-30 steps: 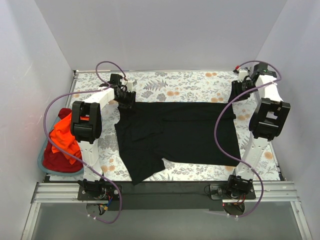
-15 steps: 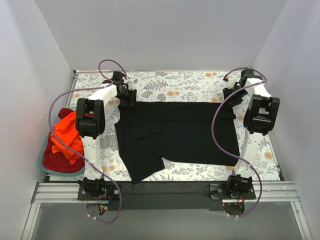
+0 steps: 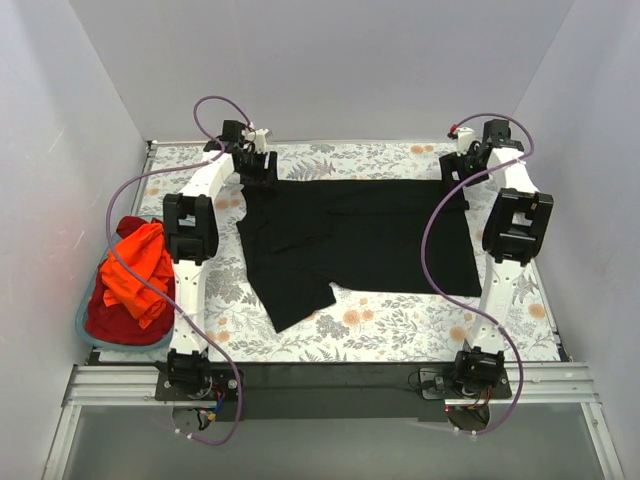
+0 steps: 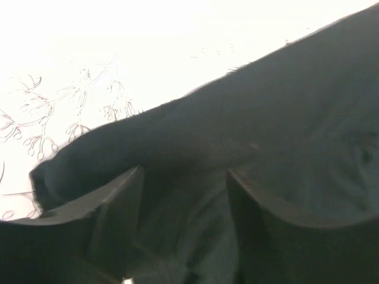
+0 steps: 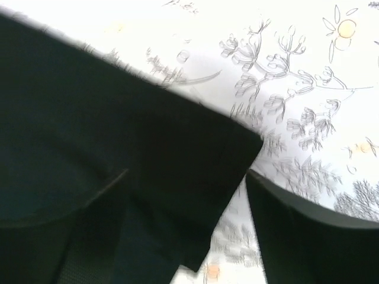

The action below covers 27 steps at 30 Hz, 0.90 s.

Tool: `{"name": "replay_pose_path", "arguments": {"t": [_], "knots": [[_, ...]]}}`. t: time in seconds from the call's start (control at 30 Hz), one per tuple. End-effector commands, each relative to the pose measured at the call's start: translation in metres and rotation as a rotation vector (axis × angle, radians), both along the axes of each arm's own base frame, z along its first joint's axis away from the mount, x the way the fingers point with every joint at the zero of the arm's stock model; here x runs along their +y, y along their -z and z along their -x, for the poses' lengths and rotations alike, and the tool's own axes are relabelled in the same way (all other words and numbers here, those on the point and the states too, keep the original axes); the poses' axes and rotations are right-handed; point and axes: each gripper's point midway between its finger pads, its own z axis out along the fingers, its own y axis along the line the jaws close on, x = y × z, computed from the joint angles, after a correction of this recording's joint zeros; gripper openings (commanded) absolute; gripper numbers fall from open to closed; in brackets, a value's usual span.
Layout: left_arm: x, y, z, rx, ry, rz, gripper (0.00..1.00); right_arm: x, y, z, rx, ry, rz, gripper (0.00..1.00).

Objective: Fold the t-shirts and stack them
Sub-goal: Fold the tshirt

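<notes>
A large black t-shirt [image 3: 360, 240] lies spread flat on the floral tablecloth [image 3: 400, 320], one sleeve pointing toward the near left. My left gripper [image 3: 258, 168] hovers over its far left corner, the right gripper [image 3: 462, 170] over its far right corner. In the left wrist view the left gripper [image 4: 185, 177] is open, with black cloth [image 4: 266, 106] lying under and between the spread fingers. The right gripper [image 5: 186, 174] in its wrist view is open wide over the shirt's corner [image 5: 89, 118]. Orange-red t-shirts [image 3: 135, 270] are heaped at the left.
The orange-red heap sits in a teal basket [image 3: 82, 325] at the table's left edge. White walls close in the back and both sides. Purple cables loop off both arms. Bare tablecloth shows in front of the black shirt.
Both arms moved toward the back wall, pulling the black shirt's far edge with them and straightening it. Both sets of jaws then opened and let go of the cloth.
</notes>
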Motion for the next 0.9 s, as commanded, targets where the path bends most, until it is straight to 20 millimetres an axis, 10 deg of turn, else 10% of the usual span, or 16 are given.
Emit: {"name": "replay_pose_path", "arguments": {"t": [0.0,0.1,0.13,0.43,0.6,0.87], "knots": [[-0.001,-0.109,0.012,-0.191,0.120,0.069,0.65,0.009,-0.113,0.011,-0.229,-0.102,0.005,0.90],[-0.010,-0.130,0.059,-0.196,0.235,0.114,0.73,0.021,-0.146,0.062,-0.263,-0.217,0.039,0.98],[-0.009,-0.165,0.078,-0.283,0.300,0.101,0.74,0.023,-0.149,0.076,-0.255,-0.242,0.048,0.99],[-0.004,-0.112,0.249,-0.096,0.570,-0.006,0.72,0.031,-0.090,0.249,0.028,-0.531,0.168,0.76],[-0.014,-0.098,0.285,-0.103,0.624,-0.047,0.71,0.023,-0.048,0.299,0.130,-0.588,0.266,0.69],[-0.021,-0.078,0.292,-0.041,0.635,-0.035,0.70,0.008,0.008,0.314,0.192,-0.613,0.375,0.64]]}}
